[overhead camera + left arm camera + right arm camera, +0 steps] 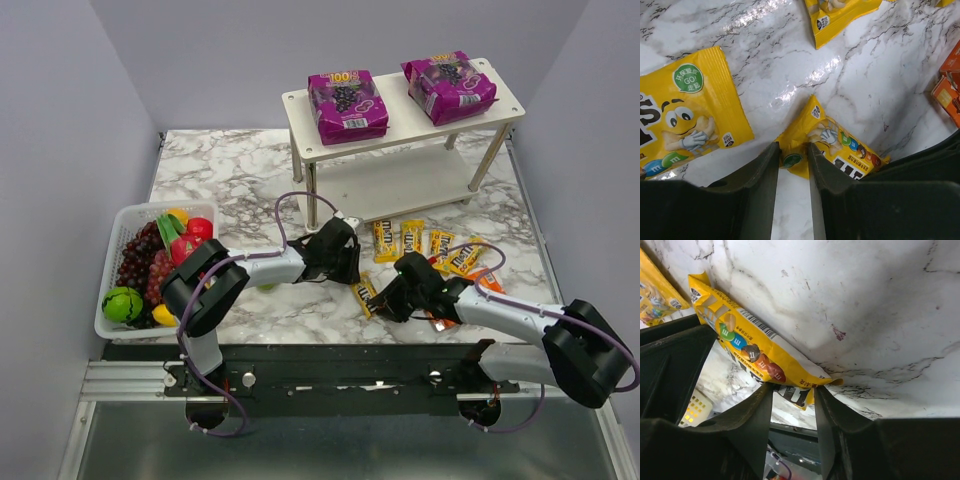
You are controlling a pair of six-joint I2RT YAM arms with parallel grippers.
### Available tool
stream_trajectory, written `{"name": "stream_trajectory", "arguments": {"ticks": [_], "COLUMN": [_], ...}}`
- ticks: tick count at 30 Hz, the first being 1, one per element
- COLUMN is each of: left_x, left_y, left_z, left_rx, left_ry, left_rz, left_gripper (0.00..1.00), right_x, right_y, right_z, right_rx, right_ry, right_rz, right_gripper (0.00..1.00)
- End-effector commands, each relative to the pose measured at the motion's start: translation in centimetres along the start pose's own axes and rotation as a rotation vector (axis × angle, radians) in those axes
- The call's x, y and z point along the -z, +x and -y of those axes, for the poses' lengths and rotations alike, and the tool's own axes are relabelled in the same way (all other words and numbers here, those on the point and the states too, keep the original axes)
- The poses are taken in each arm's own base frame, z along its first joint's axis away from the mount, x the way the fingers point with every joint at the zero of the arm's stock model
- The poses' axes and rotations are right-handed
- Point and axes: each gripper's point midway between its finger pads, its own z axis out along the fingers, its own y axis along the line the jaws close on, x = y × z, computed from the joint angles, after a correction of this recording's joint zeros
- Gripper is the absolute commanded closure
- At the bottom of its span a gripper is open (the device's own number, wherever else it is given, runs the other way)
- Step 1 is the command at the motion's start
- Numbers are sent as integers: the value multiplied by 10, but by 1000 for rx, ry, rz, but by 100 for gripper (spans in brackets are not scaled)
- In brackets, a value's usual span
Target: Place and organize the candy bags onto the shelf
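two glossy purple pouches (347,105) are seen on a white shelf (398,106), and yellow packets (385,241) on grey-veined white marble (230,165).

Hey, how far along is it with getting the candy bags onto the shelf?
Done: both purple pouches sit on the top tier of the shelf. In hand: the left gripper and right gripper each straddle the nearest yellow packet, grip unconfirmed. Left: that one, the other yellow packets and the orange pack, all off the shelf.
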Motion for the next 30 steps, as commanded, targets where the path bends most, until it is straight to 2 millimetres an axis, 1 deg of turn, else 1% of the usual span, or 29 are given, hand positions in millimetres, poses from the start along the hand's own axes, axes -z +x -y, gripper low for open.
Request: {"name": "stream_trajectory", "arguments": {"ticks": [1, 2, 4, 5, 9, 11, 12, 14, 15, 17, 18, 20, 21, 22, 23, 24, 25, 27, 28, 29, 30], "left_x": [-3, -3, -1, -1, 6, 11, 17, 27, 38, 52, 66, 82, 97, 105, 112, 124, 130, 144, 149, 153, 163], "left_y": [31, 31, 28, 27, 19, 15, 6, 1, -7, -13, -21, -25, -31, -30, -32, -35, -35, -36, -36, -36, -41], "left_z": [-20, -20, -19, -19, -17, -17, -15, -13, -8, -7, -6, -10, -8, -10, -12, -11, -11, -9, -9, -11, -14], "left_rx": [24, 25, 23, 21, 13, 10, 7, 7, 5, 11, 12, 20, 24, 26, 31, 36, 35, 29, 29, 29, 32], "left_ry": [-85, -86, -84, -88, -95, -106, -106, -113, -105, -117, -123, -157, -152, -163, -174, -167, -166, -149, -151, -156, -175], "left_rz": [-96, -93, -88, -83, -55, -43, -16, 3, 35, 62, 110, 143, 185, 194, 218, 252, 263, 292, 301, 310, 348], "left_gripper": [64, 64, 64, 64, 64, 64, 63, 62, 61, 57, 56, 53, 51, 50, 49, 48, 47, 44, 43, 41, 40], "right_x": [-6, -6, -6, -4, 3, 7, 10, 15, 20, 27, 32, 44, 51, 61, 66, 72, 81, 91, 101, 100, 103], "right_y": [-10, -11, -11, -10, -12, -13, -13, -15, -16, -18, -19, -20, -21, -22, -24, -26, -27, -32, -34, -38, -41], "right_z": [24, 25, 26, 27, 26, 26, 22, 18, 12, 7, -1, -10, -20, -29, -33, -39, -51, -63, -77, -81, -89], "right_rx": [-13, -12, -11, -10, -8, -2, -1, 8, 13, 22, 25, 28, 30, 30, 34, 40, 45, 49, 56, 80, 91], "right_ry": [108, 116, 124, 127, 118, 114, 96, 83, 59, 43, 18, -25, -55, -94, -110, -131, -169, -208, -241, -233, -240], "right_rz": [78, 81, 85, 87, 101, 109, 113, 121, 127, 138, 143, 148, 155, 162, 174, 185, 194, 219, 233, 256, 269], "right_gripper": [58, 70, 81, 89, 98, 99, 99, 99, 99, 99, 99, 99, 99, 99, 99, 99, 99, 99, 99, 99, 99]}}
